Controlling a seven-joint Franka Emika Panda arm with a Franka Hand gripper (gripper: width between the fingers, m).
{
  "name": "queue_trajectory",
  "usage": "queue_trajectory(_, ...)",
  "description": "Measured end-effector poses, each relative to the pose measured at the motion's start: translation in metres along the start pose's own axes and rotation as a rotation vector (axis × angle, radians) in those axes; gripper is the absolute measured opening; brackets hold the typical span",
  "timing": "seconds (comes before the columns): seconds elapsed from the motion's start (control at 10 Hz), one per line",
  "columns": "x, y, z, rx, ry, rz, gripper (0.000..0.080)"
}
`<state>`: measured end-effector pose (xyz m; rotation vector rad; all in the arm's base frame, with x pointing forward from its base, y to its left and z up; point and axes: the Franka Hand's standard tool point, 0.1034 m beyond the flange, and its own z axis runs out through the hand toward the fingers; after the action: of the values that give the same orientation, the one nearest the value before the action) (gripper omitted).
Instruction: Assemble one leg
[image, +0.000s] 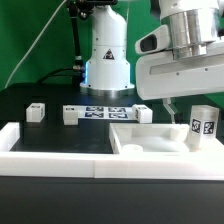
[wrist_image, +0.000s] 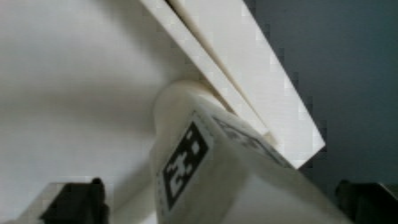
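The leg (image: 203, 125) is a small white upright block with a black-and-white tag on its face. It stands in the right part of the large white tray-like part (image: 150, 146). My gripper (image: 178, 108) hangs just above it, toward the exterior view's left, with its jaws wide apart and empty. In the wrist view the leg (wrist_image: 222, 160) fills the space below and between the two dark fingertips (wrist_image: 75, 200), which stand clear of its sides. The tray-like part's raised rim (wrist_image: 231, 60) runs diagonally behind the leg.
Three more small white blocks (image: 36, 112), (image: 70, 115), (image: 143, 114) lie on the black table around the marker board (image: 105, 112). The robot base (image: 106, 60) stands behind them. A white ledge (image: 50, 142) runs along the front.
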<state>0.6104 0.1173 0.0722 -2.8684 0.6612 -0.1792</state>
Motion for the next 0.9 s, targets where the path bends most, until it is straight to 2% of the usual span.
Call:
queue_trajectory(0.2, -0.0098, -0.0007, 0.0016, -0.063, -0.053, -0.225, 0.0649)
queue_trajectory(0.3, -0.0126, -0.0023, 0.0003, -0.084, -0.074, -0.306, 0.0649)
queue_trajectory(0.8, -0.0102, -0.0011, -0.0015, -0.079, -0.087, -0.638, 0.0649)
queue_trajectory(0.9, -0.0104, -0.0013, -0.0014, -0.079, -0.087, -0.627, 0.0649)
